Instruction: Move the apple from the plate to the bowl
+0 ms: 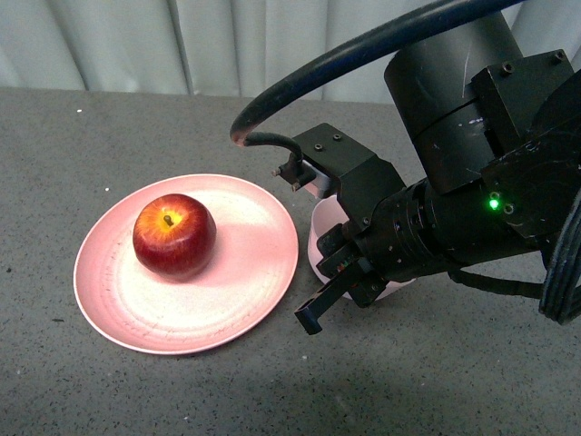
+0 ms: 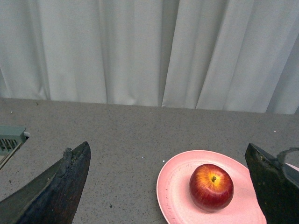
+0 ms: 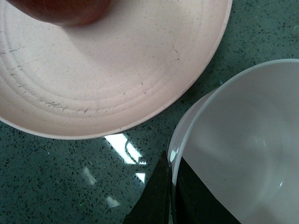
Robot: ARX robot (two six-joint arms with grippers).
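The dark red apple [image 1: 173, 235] sits upright on the wide salmon-pink plate [image 1: 245, 291], left of its middle. It also shows in the left wrist view [image 2: 211, 186] on the plate [image 2: 170, 191], and as a dark sliver in the right wrist view [image 3: 60, 11] above the plate [image 3: 117, 79]. The pale pink bowl [image 1: 320, 227] stands just right of the plate, mostly hidden by my right arm. My right gripper [image 3: 171, 186] is shut on the bowl's rim [image 3: 187, 126], one finger outside the wall and one inside. My left gripper [image 2: 170, 182] is open, above the table, the apple between its fingertips' lines of sight.
Grey speckled tabletop [image 1: 109, 127] runs to a pale curtain [image 1: 182, 45] at the back. A black cable [image 1: 363, 45] arcs over my right arm. A grey vented object [image 2: 9, 137] lies at the table's edge in the left wrist view.
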